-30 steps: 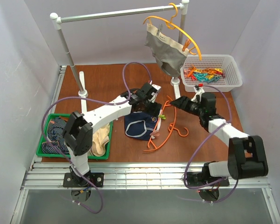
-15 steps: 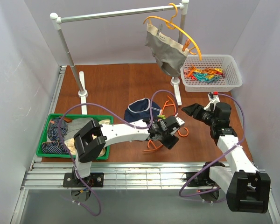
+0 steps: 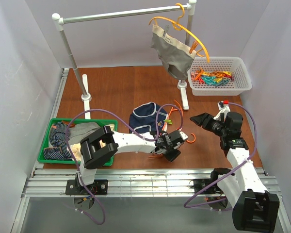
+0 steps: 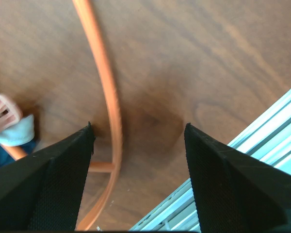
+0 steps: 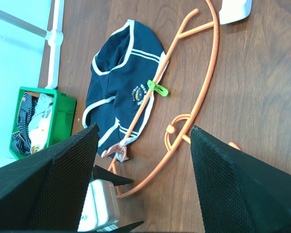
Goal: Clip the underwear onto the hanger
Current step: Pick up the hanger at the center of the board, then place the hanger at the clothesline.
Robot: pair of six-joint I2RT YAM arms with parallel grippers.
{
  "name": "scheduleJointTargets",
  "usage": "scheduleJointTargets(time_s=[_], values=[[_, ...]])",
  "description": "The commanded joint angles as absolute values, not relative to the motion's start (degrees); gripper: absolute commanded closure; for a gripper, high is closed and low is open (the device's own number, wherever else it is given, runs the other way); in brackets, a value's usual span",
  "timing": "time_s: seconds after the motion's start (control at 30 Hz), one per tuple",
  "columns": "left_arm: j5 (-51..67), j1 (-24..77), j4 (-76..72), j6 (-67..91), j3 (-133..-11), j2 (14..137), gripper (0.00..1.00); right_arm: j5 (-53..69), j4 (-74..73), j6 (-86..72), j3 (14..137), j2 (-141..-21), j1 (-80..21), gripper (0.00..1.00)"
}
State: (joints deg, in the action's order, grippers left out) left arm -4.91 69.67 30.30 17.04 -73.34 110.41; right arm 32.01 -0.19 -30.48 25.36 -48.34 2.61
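Observation:
The navy underwear (image 3: pixel 143 116) (image 5: pixel 121 82) lies flat on the brown table. The red-orange hanger (image 3: pixel 179 114) (image 5: pixel 206 87) lies along its right edge, held to it by a green clip (image 5: pixel 157 88) and a pink clip (image 5: pixel 117 150). My left gripper (image 3: pixel 169 146) (image 4: pixel 138 128) is low over the hanger's near end. It is open, with the orange rod (image 4: pixel 109 97) passing just inside its left finger. My right gripper (image 3: pixel 203 120) (image 5: pixel 144 128) hangs open to the right of the hanger, empty and pointing at it.
A rack (image 3: pixel 121 13) at the back carries a yellow-orange hanger with grey underwear (image 3: pixel 172 53). A white basket (image 3: pixel 242 87) of coloured clips stands back right. A green bin (image 3: pixel 44 143) of clothes is at the left. The rack's white foot (image 3: pixel 184 99) stands behind the hanger. The metal table edge (image 4: pixel 262 131) is close.
My left gripper has swung from over the underwear's far side down to the hanger's near end, its jaws narrowing somewhat. My right arm has drawn back to the right.

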Motion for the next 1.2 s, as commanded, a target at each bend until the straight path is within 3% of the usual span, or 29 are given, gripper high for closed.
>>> scheduleJointTargets(time_s=[0.0, 0.17, 0.2, 0.33, 0.63, 0.9, 1.17], values=[[-6.59, 70.05, 26.9, 15.12, -72.6, 111.18, 0.37, 33.75, -1.58, -28.83, 25.49, -47.11, 3.25, 0.32], [-7.38, 69.96, 26.37, 14.77, -72.25, 112.76, 0.66, 34.1, -1.93, -29.09, 25.22, -46.49, 3.43, 0.32], [-7.73, 70.05, 26.63, 14.85, -71.99, 113.11, 0.79, 34.19, -2.02, -29.18, 25.31, -46.41, 3.43, 0.32], [-9.75, 69.96, 26.81, 15.82, -69.88, 112.59, 1.0, 34.36, -2.02, -29.09, 25.58, -46.32, 3.6, 0.32], [-4.68, 66.54, 31.81, 23.72, -70.14, 98.99, 1.0, 33.49, -7.72, -26.55, 32.24, -47.02, 4.83, 0.32], [5.18, 51.43, 34.54, 35.57, -76.01, 80.88, 1.0, 29.53, -13.97, -21.54, 44.11, -50.01, 7.47, 0.31], [9.32, 40.0, 29.36, 43.41, -85.15, 77.08, 1.0, 29.53, -14.24, -22.06, 43.51, -49.13, 8.17, 0.3]])
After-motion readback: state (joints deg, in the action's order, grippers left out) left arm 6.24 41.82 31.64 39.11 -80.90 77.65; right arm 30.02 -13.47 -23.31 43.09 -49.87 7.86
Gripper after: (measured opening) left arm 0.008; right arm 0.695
